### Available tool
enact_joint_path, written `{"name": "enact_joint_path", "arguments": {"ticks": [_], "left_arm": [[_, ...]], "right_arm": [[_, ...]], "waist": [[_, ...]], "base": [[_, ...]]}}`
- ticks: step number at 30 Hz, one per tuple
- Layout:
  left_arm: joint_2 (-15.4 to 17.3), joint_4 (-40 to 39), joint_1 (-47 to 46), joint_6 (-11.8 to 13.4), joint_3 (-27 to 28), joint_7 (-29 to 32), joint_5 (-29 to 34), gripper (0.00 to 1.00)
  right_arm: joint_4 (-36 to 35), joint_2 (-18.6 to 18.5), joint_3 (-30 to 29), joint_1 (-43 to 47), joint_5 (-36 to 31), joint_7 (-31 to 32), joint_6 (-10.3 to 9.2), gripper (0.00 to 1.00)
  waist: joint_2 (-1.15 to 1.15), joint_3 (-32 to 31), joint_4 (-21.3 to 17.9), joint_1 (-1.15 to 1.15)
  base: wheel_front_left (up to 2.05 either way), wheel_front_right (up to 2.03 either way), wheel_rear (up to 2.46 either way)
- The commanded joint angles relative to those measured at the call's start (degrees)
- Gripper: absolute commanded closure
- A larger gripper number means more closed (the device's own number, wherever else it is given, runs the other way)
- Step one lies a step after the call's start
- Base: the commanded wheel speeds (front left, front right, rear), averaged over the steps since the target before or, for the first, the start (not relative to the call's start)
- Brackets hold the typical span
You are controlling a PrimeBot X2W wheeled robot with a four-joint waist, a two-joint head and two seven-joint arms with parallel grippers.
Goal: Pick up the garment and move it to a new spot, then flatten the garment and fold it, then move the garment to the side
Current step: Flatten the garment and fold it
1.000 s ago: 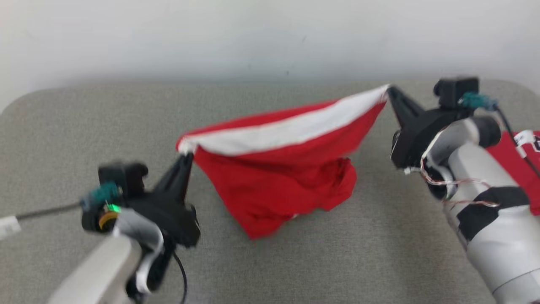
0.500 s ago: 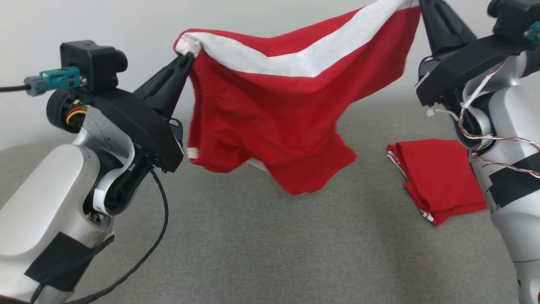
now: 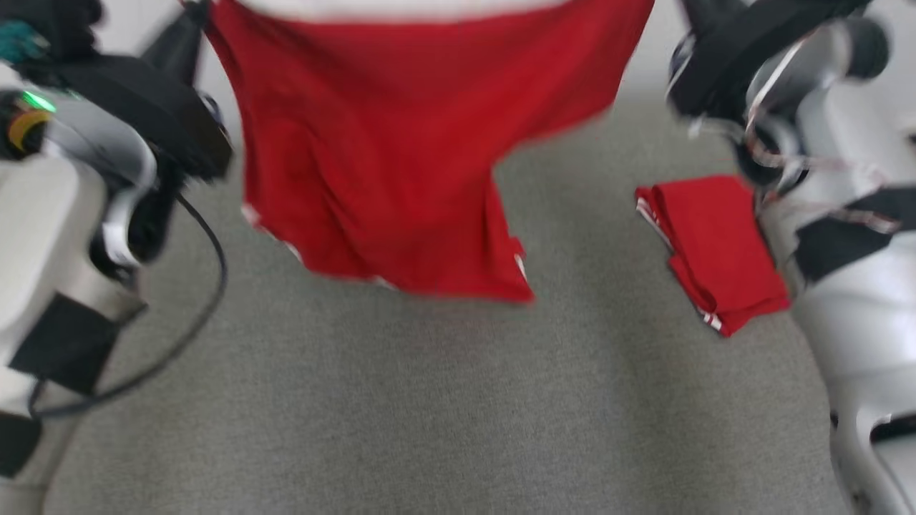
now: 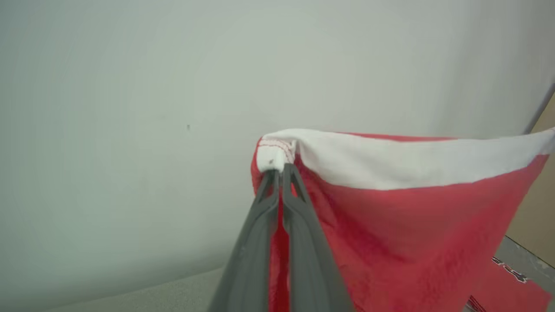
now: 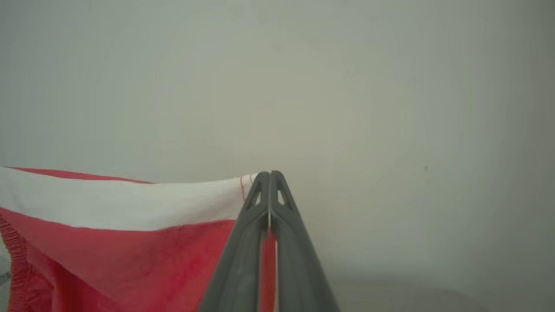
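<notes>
The garment (image 3: 386, 157) is a pair of red shorts with a white side stripe, hanging in the air above the grey table (image 3: 401, 400) and stretched between my two grippers. In the left wrist view my left gripper (image 4: 281, 171) is shut on the waistband's left corner of the garment (image 4: 390, 208). In the right wrist view my right gripper (image 5: 269, 174) is shut on the right corner of the garment (image 5: 121, 234). The lower part dangles free. In the head view the fingertips are cut off by the top edge.
A second red garment (image 3: 712, 247), folded, lies on the table at the right, close to my right arm. A black cable (image 3: 193, 315) loops down from my left arm. A pale wall stands behind the table.
Both arms have raised the garment higher into the air. The head camera has tilted too, so the whole picture has shifted. The folded garment lies where it did.
</notes>
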Motion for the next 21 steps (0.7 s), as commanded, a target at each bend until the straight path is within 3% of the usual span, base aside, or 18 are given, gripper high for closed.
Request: {"name": "enact_joint_path", "arguments": {"ticks": [1,5,6,8,14,21], "left_arm": [[0.1,1.3,-2.2,0.4,0.7,-1.9,1.4,1.00],[-2.0,4.6,-9.3,1.6,5.5,-12.8,2.7,1.00],[-3.6,4.4,-12.0,0.5,7.7,-18.3,2.2,1.00],[-4.5,3.5,-13.6,-1.7,8.7,-20.9,1.8,1.00],[-4.4,3.1,-7.6,-7.6,4.9,-19.3,1.1,1.00],[-2.5,2.2,8.7,-8.9,0.6,-18.6,-0.7,1.00]], "right_arm": [[1.1,0.4,-1.4,-2.7,-0.9,-1.9,-0.11,1.00],[5.3,2.7,-8.9,-11.6,-5.2,-13.3,-0.11,1.00],[6.1,3.2,-12.0,-14.6,-6.5,-18.2,-0.12,1.00],[6.4,3.6,-13.5,-16.4,-7.3,-20.7,-0.12,1.00],[7.1,2.4,-6.2,-11.4,-6.4,-16.4,-0.11,1.00],[0.3,-1.8,3.6,2.5,1.8,-10.0,-0.11,1.00]], "waist": [[0.00,7.8,-0.7,0.00],[0.00,10.4,-0.8,0.00],[0.00,11.5,-0.2,0.00],[0.00,12.5,0.3,0.00],[0.00,15.9,0.8,0.00],[0.00,15.3,1.1,0.00]], "base": [[0.00,0.00,0.00],[0.00,0.00,0.00],[0.00,0.00,0.00],[0.00,0.00,0.00],[0.00,0.00,0.00],[0.00,0.00,0.00]]}}
